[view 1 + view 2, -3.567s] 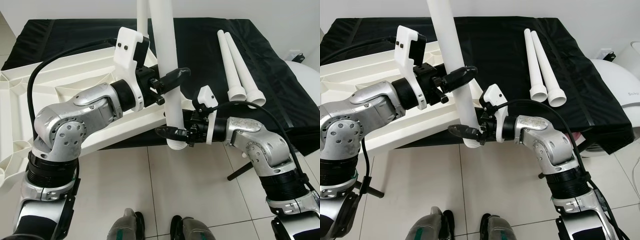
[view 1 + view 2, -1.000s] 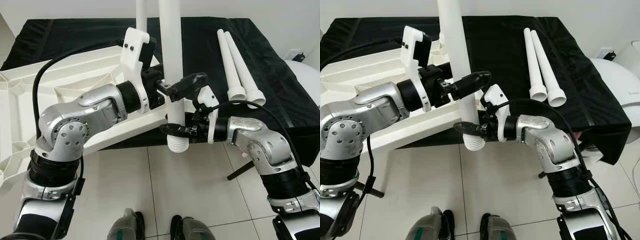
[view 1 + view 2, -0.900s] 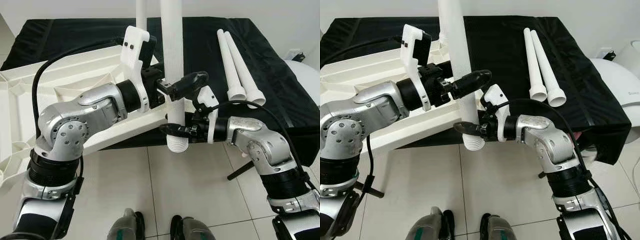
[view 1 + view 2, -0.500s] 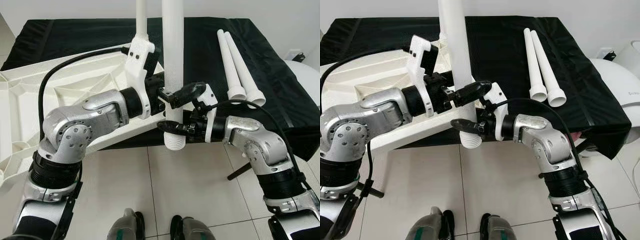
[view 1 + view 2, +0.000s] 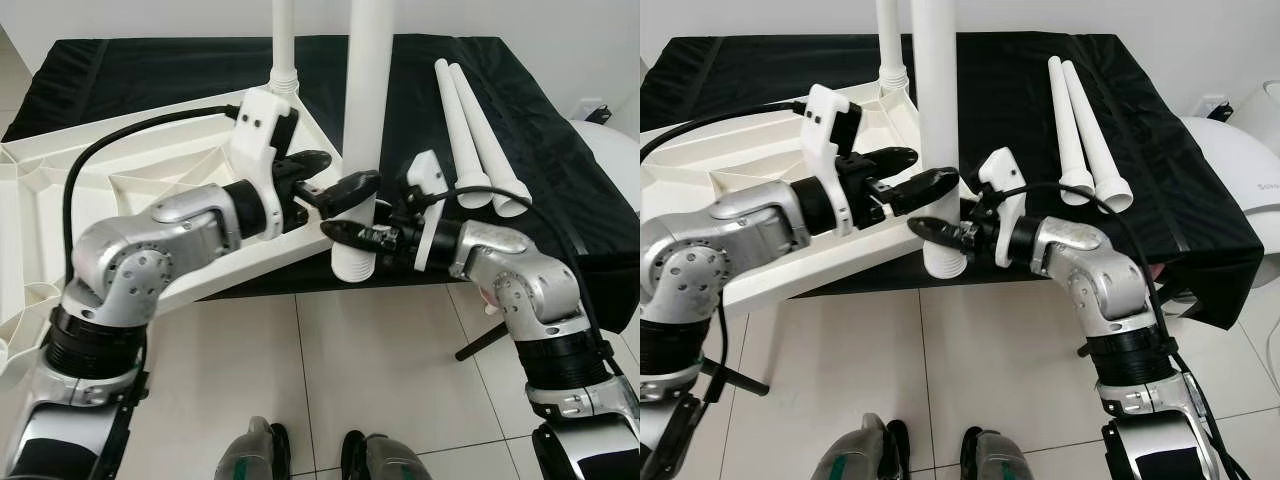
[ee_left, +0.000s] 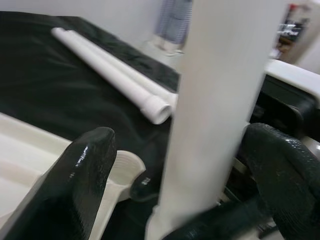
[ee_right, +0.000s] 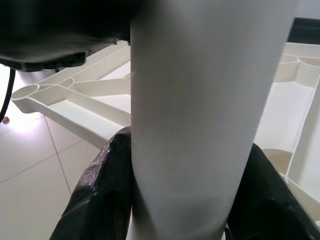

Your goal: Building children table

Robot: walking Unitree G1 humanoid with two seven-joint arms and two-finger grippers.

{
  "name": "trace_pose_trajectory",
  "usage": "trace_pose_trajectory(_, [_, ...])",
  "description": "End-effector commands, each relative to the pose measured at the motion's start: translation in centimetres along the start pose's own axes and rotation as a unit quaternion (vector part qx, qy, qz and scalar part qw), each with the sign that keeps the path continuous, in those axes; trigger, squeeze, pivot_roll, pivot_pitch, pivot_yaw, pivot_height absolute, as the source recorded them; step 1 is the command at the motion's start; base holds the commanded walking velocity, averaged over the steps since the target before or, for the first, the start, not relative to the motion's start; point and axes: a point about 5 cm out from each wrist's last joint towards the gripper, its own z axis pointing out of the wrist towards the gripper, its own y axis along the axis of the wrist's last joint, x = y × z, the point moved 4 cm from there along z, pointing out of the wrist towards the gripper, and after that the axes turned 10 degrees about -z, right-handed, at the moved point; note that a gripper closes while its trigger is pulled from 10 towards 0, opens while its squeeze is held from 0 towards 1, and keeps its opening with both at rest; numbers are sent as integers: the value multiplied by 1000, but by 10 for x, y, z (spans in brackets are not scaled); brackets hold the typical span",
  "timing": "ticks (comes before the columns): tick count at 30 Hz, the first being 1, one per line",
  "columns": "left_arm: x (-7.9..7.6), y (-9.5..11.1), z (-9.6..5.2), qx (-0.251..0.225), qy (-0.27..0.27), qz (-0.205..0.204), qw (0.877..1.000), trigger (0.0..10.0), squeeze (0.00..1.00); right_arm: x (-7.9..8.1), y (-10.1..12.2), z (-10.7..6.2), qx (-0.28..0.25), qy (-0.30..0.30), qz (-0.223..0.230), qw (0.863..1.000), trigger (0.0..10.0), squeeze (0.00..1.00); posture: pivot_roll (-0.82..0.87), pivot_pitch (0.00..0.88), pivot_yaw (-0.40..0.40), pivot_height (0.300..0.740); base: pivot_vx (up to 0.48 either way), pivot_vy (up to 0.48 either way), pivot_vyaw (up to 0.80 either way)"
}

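A long white table leg [image 5: 366,110] stands upright in front of me, its threaded end [image 5: 352,264] low beside the front corner of the upturned white tabletop [image 5: 120,165]. My right gripper [image 5: 352,238] is shut on the leg just above the thread, its fingers [image 7: 102,190] pressed to both sides. My left gripper [image 5: 350,170] is open higher up, the leg just beyond its spread fingers [image 6: 82,185]. Another leg [image 5: 283,45] stands upright in the tabletop's far corner. Two spare legs [image 5: 472,130] lie side by side on the black cloth.
The tabletop rests on a black-covered table [image 5: 150,65], overhanging its front edge. A white appliance [image 5: 1250,130] stands at the right. A black rod [image 5: 478,342] lies on the tiled floor by my right side. My feet [image 5: 300,455] are below.
My left gripper has let go of the leg and its fingers now stand apart. The right gripper has carried the leg a little to the right and farther in.
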Motion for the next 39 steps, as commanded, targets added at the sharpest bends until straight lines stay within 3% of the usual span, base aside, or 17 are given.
trace_pose_trajectory(1, [1, 0, -4, 6, -7, 3, 1000, 10000, 0, -4, 5, -3, -13, -5, -4, 1000, 10000, 0, -36, 146, -6, 740, 0, 0, 0])
trace_pose_trajectory(15, [8, 12, -15, -12, 4, 9, 1000, 10000, 0, -21, 2, -6, -15, -57, 0, 998, 10000, 0, -32, 146, -7, 740, 0, 0, 0])
trace_pose_trajectory(17, [13, 10, -16, -15, 17, 7, 1000, 10000, 0, -27, 3, -7, -20, -79, -2, 997, 10000, 0, -32, 146, -6, 740, 0, 0, 0])
trace_pose_trajectory(18, [23, 4, -15, -21, 54, 15, 998, 10000, 0, -40, 9, -8, -41, -122, -4, 992, 10000, 0, -33, 147, -6, 740, 0, 0, 0])
trace_pose_trajectory(23, [37, -10, -11, -15, 100, 9, 995, 10000, 20, -49, 15, -9, -61, -156, -4, 986, 10000, 0, -34, 144, -6, 740, 0, 0, 0])
trace_pose_trajectory(24, [39, -13, -11, -14, 110, 10, 994, 10000, 1000, -49, 15, -9, -64, -159, -2, 985, 10000, 0, -34, 144, -6, 740, 0, 0, 0])
trace_pose_trajectory(31, [42, -25, -11, -1, 119, 7, 993, 10000, 1000, -52, 17, -7, -78, -177, 1, 981, 10000, 0, -28, 134, -11, 740, 0, 0, 0])
trace_pose_trajectory(38, [54, -52, -9, 49, 167, 60, 983, 10000, 1000, -57, 20, -6, -99, -212, -1, 972, 10000, 0, -26, 129, -16, 740, 0, 0, 0])
trace_pose_trajectory(39, [61, -61, -8, 69, 191, 75, 976, 10000, 506, -58, 21, -6, -104, -220, -3, 970, 10000, 0, -26, 129, -16, 740, 0, 0, 0])
